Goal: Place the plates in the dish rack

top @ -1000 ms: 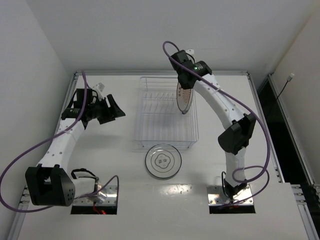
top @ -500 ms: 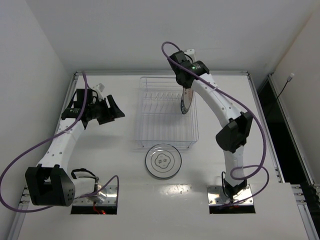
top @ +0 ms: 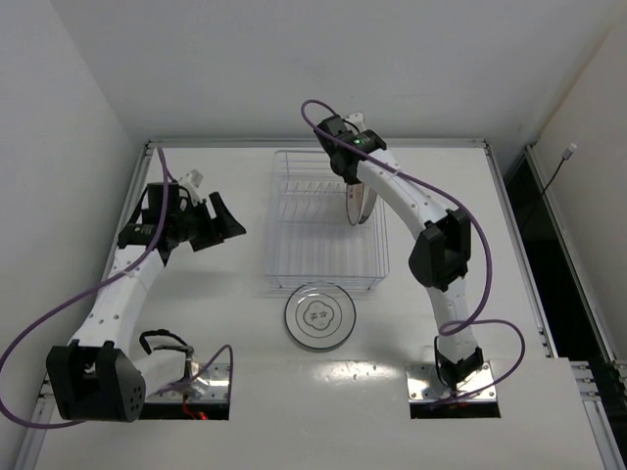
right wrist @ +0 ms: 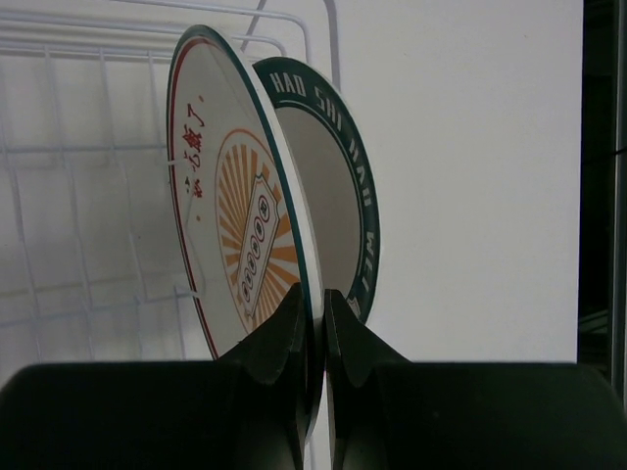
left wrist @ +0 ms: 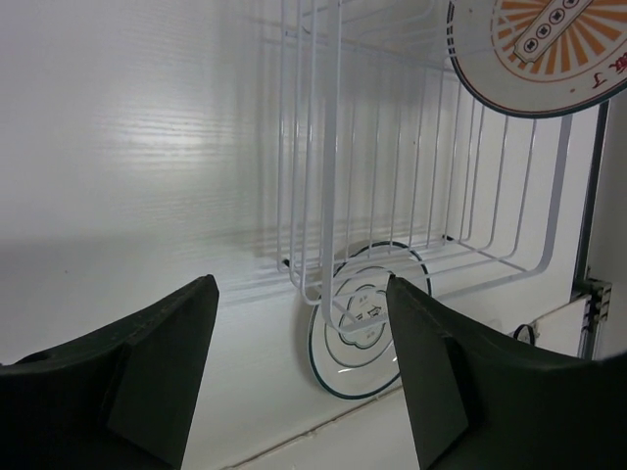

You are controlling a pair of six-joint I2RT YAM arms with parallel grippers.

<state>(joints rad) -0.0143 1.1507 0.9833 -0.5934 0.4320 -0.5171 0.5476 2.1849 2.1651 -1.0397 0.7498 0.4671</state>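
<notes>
My right gripper (top: 351, 181) (right wrist: 321, 305) is shut on the rim of the orange-patterned plate (right wrist: 240, 225) and holds it upright on edge inside the dish rack (top: 323, 220), at its right side. The plate with the dark teal rim band (right wrist: 364, 196) stands upright right behind it. The orange plate (top: 359, 203) also shows in the left wrist view (left wrist: 539, 49). The plate with the thin dark ring and centre drawing (top: 319, 315) (left wrist: 370, 318) lies flat on the table just in front of the rack (left wrist: 333, 147). My left gripper (top: 223, 220) (left wrist: 304, 343) is open and empty, left of the rack.
The table's raised back rim (top: 313, 144) runs just behind the rack. A dark gap (top: 524, 196) lies along the table's right edge. Purple cables (top: 59, 313) loop beside both arms. The arm bases (top: 186, 382) sit at the near edge.
My right gripper has swung left and turned with the orange plate, bringing it lower in the rack's right side. My left arm has shifted only slightly.
</notes>
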